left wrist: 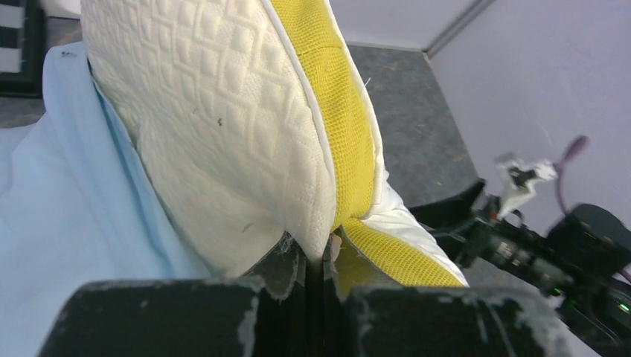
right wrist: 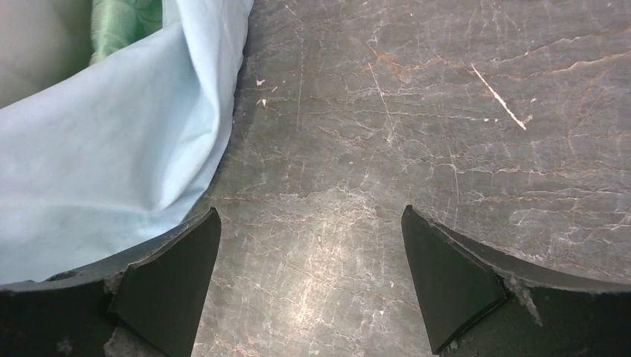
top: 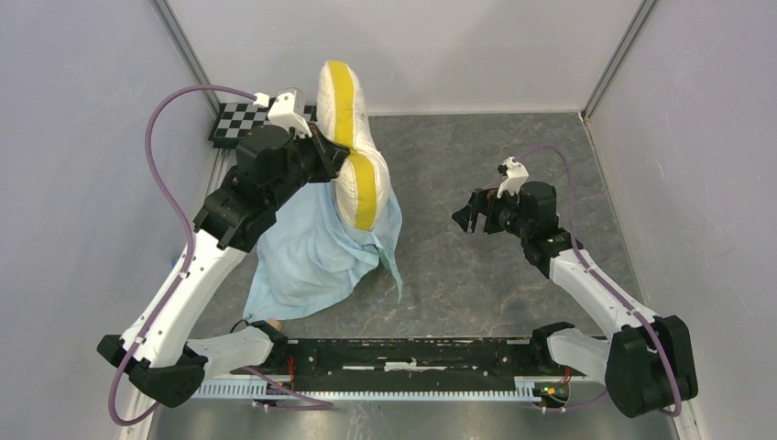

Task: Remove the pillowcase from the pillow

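My left claw (left wrist: 321,269) is clamped shut on the edge of the pillow (top: 341,101), right at the seam where the cream quilting meets the yellow band. The pillow stands lifted and bent at the pinch. Its upper part is bare, and its lower end sits inside the pillowcase (top: 311,257), which sags around it and pools on the bench (top: 476,284) below.

My right claw (right wrist: 309,216) is wide open and holds nothing. It hovers low over the bench, just beside the blue cloth's edge. The pale green flap (right wrist: 123,22) shows at the top left of its view.

I judge the step to be pulling the last of the pillow free. To do it well, I want the right claw to take only the blue hem, not the pillow beneath, and pin or draw it down towards the bench. The left claw should lift straight up and away, along the length of the sack. A sideways pull would likely drag the cloth along. The pinch on the seam looks narrow, so I would raise it slowly to avoid a slip.
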You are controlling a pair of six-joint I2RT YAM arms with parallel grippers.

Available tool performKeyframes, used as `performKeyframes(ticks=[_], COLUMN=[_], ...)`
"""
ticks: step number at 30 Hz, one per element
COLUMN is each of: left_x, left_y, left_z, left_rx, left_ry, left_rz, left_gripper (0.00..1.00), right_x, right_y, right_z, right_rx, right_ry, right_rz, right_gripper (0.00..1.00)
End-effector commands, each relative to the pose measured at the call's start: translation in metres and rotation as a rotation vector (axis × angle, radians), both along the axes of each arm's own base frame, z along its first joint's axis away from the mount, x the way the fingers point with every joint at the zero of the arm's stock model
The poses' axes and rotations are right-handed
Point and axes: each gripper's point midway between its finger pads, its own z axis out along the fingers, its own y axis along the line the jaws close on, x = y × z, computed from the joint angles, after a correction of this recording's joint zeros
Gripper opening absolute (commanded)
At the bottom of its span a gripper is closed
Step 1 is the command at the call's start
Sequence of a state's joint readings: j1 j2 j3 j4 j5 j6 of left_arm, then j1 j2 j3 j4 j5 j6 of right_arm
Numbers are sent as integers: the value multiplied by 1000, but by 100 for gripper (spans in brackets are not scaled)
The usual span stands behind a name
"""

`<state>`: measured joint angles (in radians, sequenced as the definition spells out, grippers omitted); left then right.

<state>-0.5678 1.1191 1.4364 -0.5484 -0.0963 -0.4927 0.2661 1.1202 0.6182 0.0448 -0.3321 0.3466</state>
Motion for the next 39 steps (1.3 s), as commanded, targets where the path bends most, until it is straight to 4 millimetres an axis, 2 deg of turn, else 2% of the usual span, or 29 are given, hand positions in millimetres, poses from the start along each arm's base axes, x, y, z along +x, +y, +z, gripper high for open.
performKeyframes(ticks=[1,6,10,12,13,16,21,27,30,35,36,38,39], left_x=[12,10,6,5,4,2,2,0,-6,-28,-33,-42,-48], left_y=[44,71,78,72,65,22,-33,-74,-93,-136,-146,-161,-167], left_z=[19,17,18,17,18,6,-38,-88,-103,-127,-130,-140,-143], left_rx=[46,63,59,44,26,-46,-122,-189,-196,-171,-171,-155,-147], left_ry=[-66,-81,-92,-96,-103,-89,41,163,188,196,189,204,209], left_rz=[225,352,376,343,304,107,-115,-238,-297,-428,-456,-511,-561], left_gripper=[2,2,2,2,2,2,2,2,2,3,4,16,42], right_x=[1,-3,-5,-8,-9,-10,-13,-18,-21,-30,-31,-29,-29], right_y=[-3,-6,-6,-7,-7,-6,-6,-6,-2,14,15,17,17], right_z=[33,43,49,47,49,55,64,76,81,86,83,83,81], right_rx=[-4,1,7,4,5,12,26,37,64,155,168,184,186], right_ry=[-90,-121,-138,-122,-125,-133,-147,-168,-170,-152,-134,-133,-127], right_rz=[1,-6,-5,-4,-3,-3,-5,0,21,88,92,88,87], right_gripper=[98,98,98,98,98,98,98,98,98,98,98,98,98])
